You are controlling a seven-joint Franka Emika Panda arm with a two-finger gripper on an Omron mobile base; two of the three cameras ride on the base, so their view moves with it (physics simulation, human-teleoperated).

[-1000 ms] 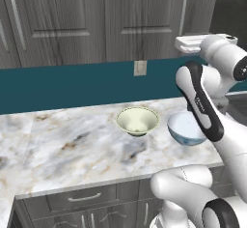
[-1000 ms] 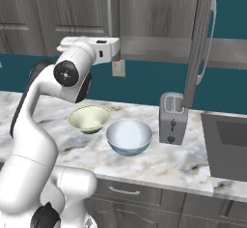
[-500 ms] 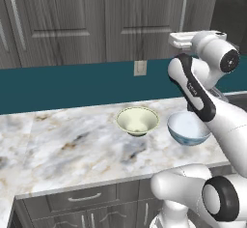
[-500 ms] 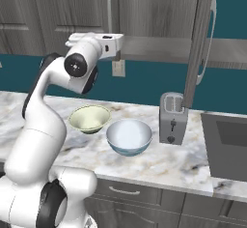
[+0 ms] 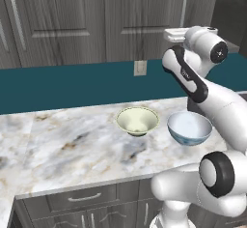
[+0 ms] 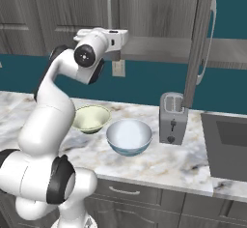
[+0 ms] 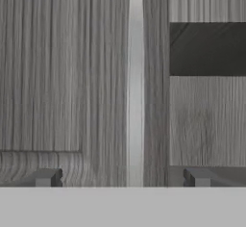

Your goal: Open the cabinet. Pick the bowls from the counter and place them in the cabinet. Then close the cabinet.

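Note:
The cabinet has its left door (image 6: 72,9) shut and its right door (image 6: 197,43) swung out, edge-on above the toaster. In the hand view the left door's silver bar handle (image 7: 135,86) runs straight up between the two fingertips of my gripper (image 7: 123,178), which is open and empty. The dark cabinet inside (image 7: 206,48) shows to the right. My gripper (image 5: 171,33) (image 6: 125,35) is held high, close to that door. On the marble counter (image 5: 62,140) the cream-green bowl (image 5: 138,121) (image 6: 90,118) and the blue-patterned bowl (image 5: 189,128) (image 6: 129,136) sit side by side.
A silver toaster (image 6: 172,118) stands on the counter right of the bowls, under the open door. A sink (image 6: 226,145) lies further right. A wall socket (image 5: 140,67) is on the teal backsplash. Low drawers (image 5: 82,199) run beneath the counter.
The hand has edged closer to the cabinet's left door and a little higher, and the arm's elbow has swung with it. The bowls have not moved, and the gripper stays open.

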